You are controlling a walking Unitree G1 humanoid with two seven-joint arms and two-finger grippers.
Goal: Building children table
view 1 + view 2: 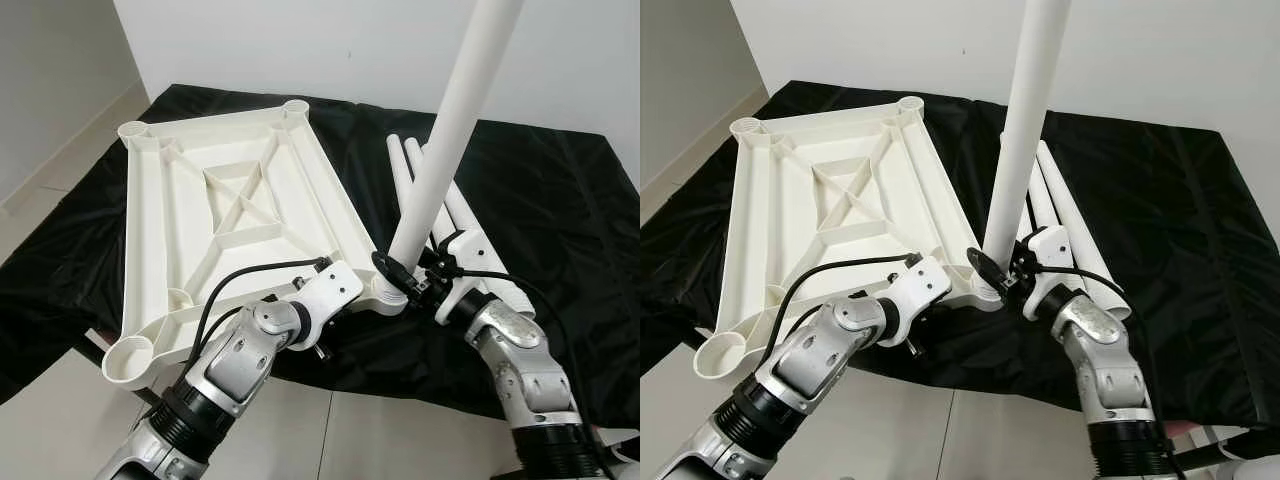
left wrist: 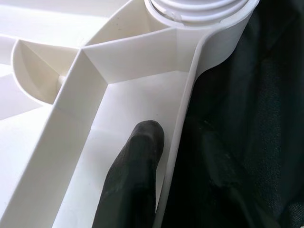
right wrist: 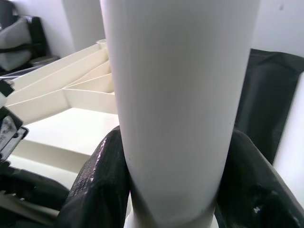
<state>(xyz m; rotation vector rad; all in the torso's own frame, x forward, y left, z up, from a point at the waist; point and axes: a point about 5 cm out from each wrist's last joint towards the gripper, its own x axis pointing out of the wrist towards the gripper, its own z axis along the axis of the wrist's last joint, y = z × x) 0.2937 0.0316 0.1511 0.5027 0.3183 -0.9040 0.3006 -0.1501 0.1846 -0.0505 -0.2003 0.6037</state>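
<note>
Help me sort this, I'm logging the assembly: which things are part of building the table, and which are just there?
In the job:
- upturned tabletop
- leg standing in the tabletop's corner socket, gripped by the right claw
- spare legs beside it
- left claw, one finger inside the tabletop rim

Just there:
- black cloth
- tiled floor

White walls (image 1: 300, 45); pale tiled floor (image 1: 60, 400)
</note>
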